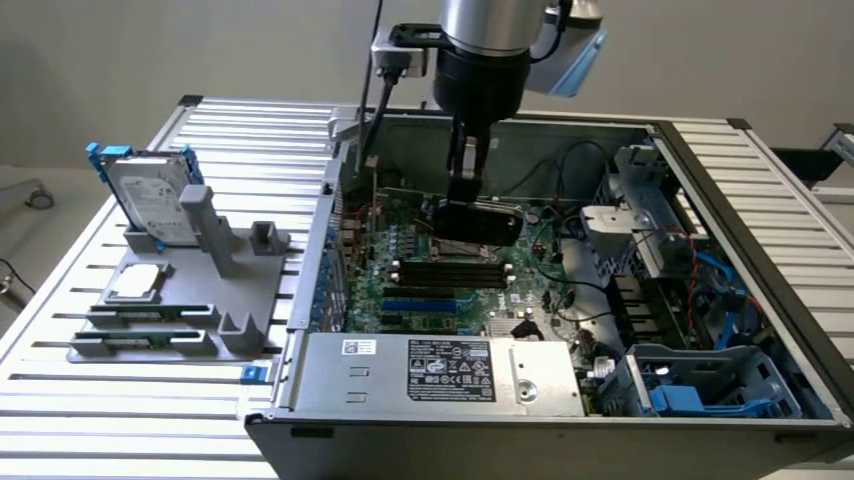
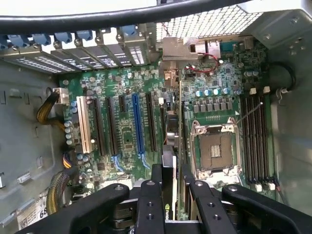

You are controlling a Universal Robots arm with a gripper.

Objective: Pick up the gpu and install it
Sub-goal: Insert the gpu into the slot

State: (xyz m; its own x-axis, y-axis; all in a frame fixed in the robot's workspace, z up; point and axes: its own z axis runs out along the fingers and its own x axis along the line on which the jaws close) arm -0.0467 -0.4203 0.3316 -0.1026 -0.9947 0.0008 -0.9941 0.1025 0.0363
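The gpu (image 2: 171,134) is held edge-on inside the open computer case (image 1: 747,200), standing upright over the motherboard (image 2: 122,136). In the wrist view it is seen between the black expansion slots and the CPU socket (image 2: 214,151), its silver end bracket towards the case's rear slot openings. Whether its lower edge touches a slot cannot be told. The gripper (image 1: 463,195) is clamped on the card, one finger on each face. A blue slot (image 2: 138,122) lies just beside. Outside the case, a hard drive (image 1: 147,195) is propped on a grey stand (image 1: 200,290) at the exterior view's left.
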